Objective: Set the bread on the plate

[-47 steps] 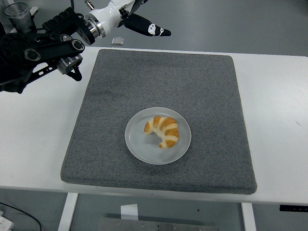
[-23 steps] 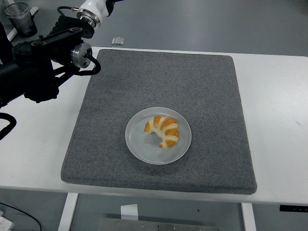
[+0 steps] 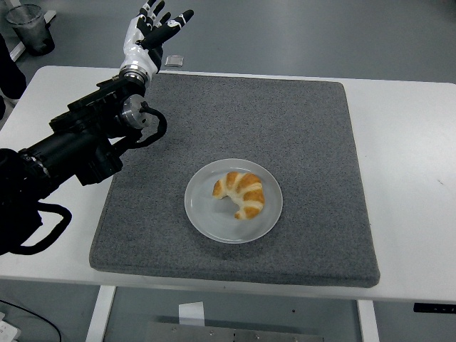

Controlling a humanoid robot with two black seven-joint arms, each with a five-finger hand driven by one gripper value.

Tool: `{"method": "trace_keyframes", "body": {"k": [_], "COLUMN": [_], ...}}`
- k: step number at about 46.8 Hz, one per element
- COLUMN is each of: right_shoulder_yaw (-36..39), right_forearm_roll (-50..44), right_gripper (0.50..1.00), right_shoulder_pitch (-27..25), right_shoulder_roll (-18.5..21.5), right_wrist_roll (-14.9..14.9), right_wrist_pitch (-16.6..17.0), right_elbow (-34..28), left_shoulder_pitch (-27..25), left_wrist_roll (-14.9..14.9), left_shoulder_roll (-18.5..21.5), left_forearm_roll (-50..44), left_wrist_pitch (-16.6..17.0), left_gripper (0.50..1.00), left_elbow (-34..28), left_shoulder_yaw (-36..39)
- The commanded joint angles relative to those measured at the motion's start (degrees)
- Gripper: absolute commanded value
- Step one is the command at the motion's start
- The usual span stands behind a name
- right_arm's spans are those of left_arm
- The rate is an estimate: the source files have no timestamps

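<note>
The golden, curved croissant-shaped bread [image 3: 241, 193] lies on the round pale-grey plate [image 3: 206, 217] at frame centre, well apart from the left hand [image 3: 151, 32] at upper left, whose fingers [image 3: 184, 16] are spread wide, holding nothing.

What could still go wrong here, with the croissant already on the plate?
1. The croissant lies right of centre on the plate; a bump to the table could shift it toward the rim.
2. The left arm stretches over the grey mat, its left hand open past the far edge; a low sweep inward might clip the plate.
</note>
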Motion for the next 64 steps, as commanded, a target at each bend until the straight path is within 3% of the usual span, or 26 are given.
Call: {"method": "trace_keyframes", "body": {"k": [1, 9, 21, 42, 64], "right_shoulder_yaw": [0.0, 0.0, 0.0, 0.0, 0.0], "right_forearm_roll": [0.0, 0.0, 0.1, 0.1, 0.1], "right_gripper": [0.932, 0.932, 0.932, 0.932, 0.932], "right_shoulder_pitch": [0.0, 0.0, 0.0, 0.0, -0.3], "right_shoulder_roll": [0.0, 0.0, 0.0, 0.0, 0.0], "right_wrist_roll": [0.0, 0.1, 0.1, 0.1, -0.1], "right_wrist_pitch": [0.0, 0.0, 0.0, 0.0, 0.0], "right_elbow": [0.0, 0.0, 0.0, 0.0, 0.0], "left_shoulder_pitch": [1.0, 3.4, 7.0, 3.4, 3.4], "left_wrist_roll": [0.0, -0.1, -0.6, -0.6, -0.5], "left_shoulder_roll": [-1.4, -5.4, -5.0, -1.7, -0.6], "left_forearm_roll": [-1.1, -1.4, -1.2, -0.6, -0.5], "left_wrist_pitch": [0.3, 0.5, -0.6, -5.2, -5.4], "left_gripper": [1.000, 1.000, 1.000, 1.000, 1.000], "left_elbow": [0.5, 5.4, 6.0, 6.0, 5.9], "left_shoulder_yaw": [-1.2, -6.6, -16.7, -16.5, -16.0]}}
